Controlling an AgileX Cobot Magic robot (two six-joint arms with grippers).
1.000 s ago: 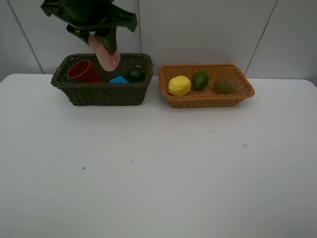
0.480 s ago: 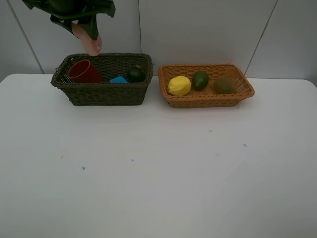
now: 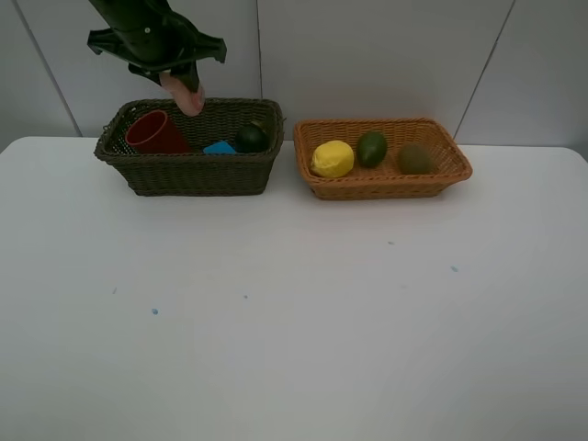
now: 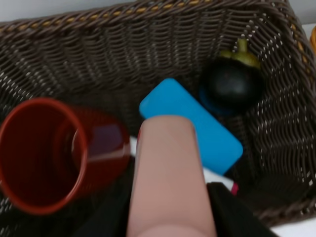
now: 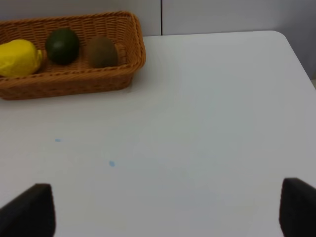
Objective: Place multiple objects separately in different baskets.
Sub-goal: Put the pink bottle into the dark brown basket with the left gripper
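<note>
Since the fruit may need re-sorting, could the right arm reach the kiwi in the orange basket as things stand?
Probably yes: the kiwi lies uncovered in the shallow orange basket, the right end effector is open, and only bare table lies between them.

We see a white table (image 3: 294,303) with small blue specks (image 3: 154,311). Two wicker baskets sit on it near the far edge, side by side and apart: a dark one (image 3: 188,173), an orange one (image 3: 381,184).
</note>
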